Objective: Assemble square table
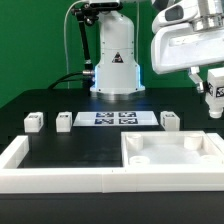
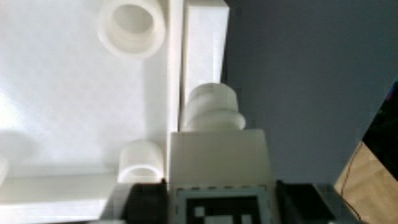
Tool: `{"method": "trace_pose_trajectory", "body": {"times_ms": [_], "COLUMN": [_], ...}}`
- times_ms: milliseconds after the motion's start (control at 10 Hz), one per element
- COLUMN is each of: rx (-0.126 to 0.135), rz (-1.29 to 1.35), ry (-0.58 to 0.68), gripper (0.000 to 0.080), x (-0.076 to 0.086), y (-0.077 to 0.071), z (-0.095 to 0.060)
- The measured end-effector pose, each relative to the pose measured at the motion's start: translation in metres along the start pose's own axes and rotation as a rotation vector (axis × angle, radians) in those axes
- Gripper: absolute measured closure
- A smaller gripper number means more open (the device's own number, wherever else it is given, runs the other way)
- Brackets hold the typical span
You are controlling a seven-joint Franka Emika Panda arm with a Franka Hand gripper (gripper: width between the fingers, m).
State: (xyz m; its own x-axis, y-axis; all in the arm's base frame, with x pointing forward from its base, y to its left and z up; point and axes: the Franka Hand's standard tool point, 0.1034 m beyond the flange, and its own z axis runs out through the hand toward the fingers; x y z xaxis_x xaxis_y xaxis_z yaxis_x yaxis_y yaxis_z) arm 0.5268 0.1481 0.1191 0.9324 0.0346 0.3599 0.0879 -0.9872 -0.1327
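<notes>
The white rail (image 1: 60,168) ran along the surface's front edge. The square tabletop (image 1: 150,155) lay flat against it in the front corner on the exterior view's right, recesses upward. Behind stood a row: a left leg (image 1: 33,121), a middle leg (image 1: 65,119), the marker board (image 1: 113,118), then a right leg (image 1: 169,120). High over that right side, the gripper (image 1: 212,99) had its fingers (image 2: 139,205) narrowed on a fourth leg (image 1: 213,90), clear of the tabletop. The robot base (image 1: 115,65) stood at the far edge.

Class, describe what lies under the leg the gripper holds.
Under the leg in the gripper: the edge of the square tabletop and the black table. The leg hides the spot straight beneath it.
</notes>
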Motion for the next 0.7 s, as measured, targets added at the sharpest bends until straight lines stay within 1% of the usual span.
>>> {"method": "trace_pose_trajectory", "body": {"times_ms": [100, 200, 400, 600, 700], "rx": [0.006, 0.006, 0.000, -0.015, -0.021], "rz": [-0.003, -0.008, -0.048, -0.107, -0.133], "ry": [0.088, 0.087, 0.103, 0.119, 0.123], "gripper": [0.0509, 0.0509, 0.0509, 0.0509, 0.0509], "x": [0.002, -0.002, 0.012, 0.031, 0.038], "y": [-0.001, 0.000, 0.008, 0.028, 0.036], "z": [-0.001, 0.002, 0.004, 0.014, 0.019]}}
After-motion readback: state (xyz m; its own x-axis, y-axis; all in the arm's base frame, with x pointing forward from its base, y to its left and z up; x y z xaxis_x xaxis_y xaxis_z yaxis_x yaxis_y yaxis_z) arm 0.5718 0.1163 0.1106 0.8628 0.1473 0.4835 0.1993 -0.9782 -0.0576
